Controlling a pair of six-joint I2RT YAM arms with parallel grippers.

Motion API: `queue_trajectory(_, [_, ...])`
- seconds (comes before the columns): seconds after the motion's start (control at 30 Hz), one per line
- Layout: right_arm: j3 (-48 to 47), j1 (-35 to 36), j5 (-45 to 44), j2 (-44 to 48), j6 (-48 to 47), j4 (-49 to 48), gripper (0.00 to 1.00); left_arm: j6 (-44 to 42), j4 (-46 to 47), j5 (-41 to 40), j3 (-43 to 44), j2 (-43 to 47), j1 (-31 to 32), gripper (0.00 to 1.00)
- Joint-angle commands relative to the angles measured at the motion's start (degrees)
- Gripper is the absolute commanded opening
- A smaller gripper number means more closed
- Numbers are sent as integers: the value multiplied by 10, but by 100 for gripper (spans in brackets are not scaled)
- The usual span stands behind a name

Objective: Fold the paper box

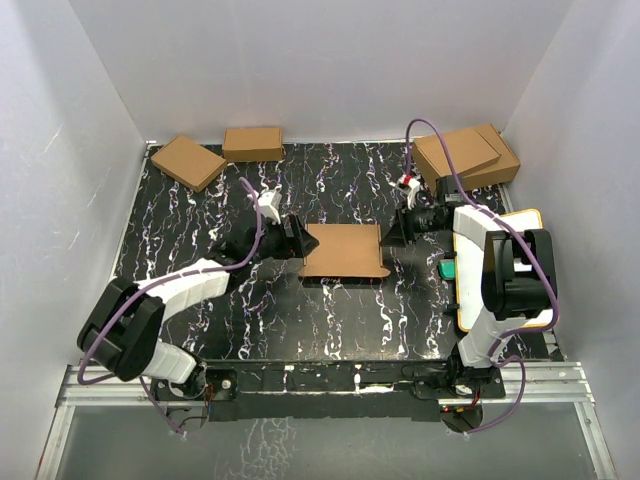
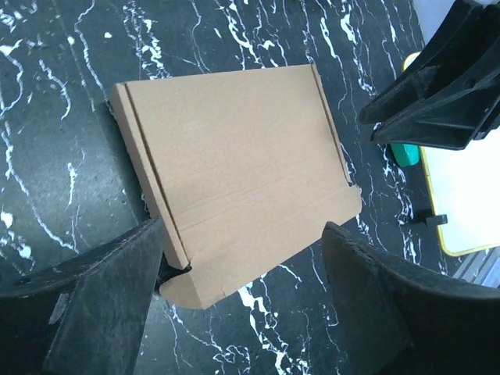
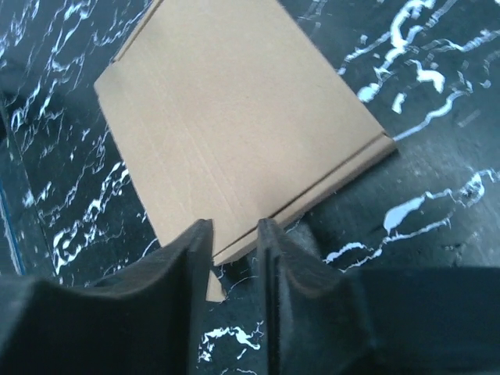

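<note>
The paper box (image 1: 343,250) lies flat on the black marbled table as a thin brown rectangle, closed, with a flap tab sticking out at its front edge. My left gripper (image 1: 298,240) is at its left end, jaws wide open; in the left wrist view (image 2: 242,273) the box's (image 2: 234,172) near corner lies between the fingers (image 2: 101,297), untouched. My right gripper (image 1: 395,232) is at the box's right end. In the right wrist view (image 3: 234,242) its fingers (image 3: 183,266) stand only a narrow gap apart over the box's (image 3: 234,117) edge, holding nothing.
Two small brown boxes (image 1: 188,161) (image 1: 253,143) lie at the back left. Two larger stacked brown boxes (image 1: 467,156) sit at the back right. A white board with a yellow rim (image 1: 525,222) and a green item (image 1: 447,268) lie by the right arm.
</note>
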State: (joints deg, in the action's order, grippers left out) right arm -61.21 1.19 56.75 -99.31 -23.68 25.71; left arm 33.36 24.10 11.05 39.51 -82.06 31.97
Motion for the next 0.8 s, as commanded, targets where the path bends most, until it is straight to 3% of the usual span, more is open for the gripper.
queue_trajectory(0.0, [39, -28, -19, 22, 125, -125, 41, 12, 30, -23, -50, 33, -15, 89])
queue_trajectory(0.07, [45, -29, -53, 15, 166, -145, 43, 39, 44, -26, -66, 34, -25, 97])
queue_trajectory(0.43, [33, -29, 0, -58, 218, -158, 37, 67, 92, 27, -77, -3, -46, 94])
queue_trajectory(0.77, [22, -9, 5, -85, 227, -163, 32, 72, 95, 80, -5, -127, -53, 64])
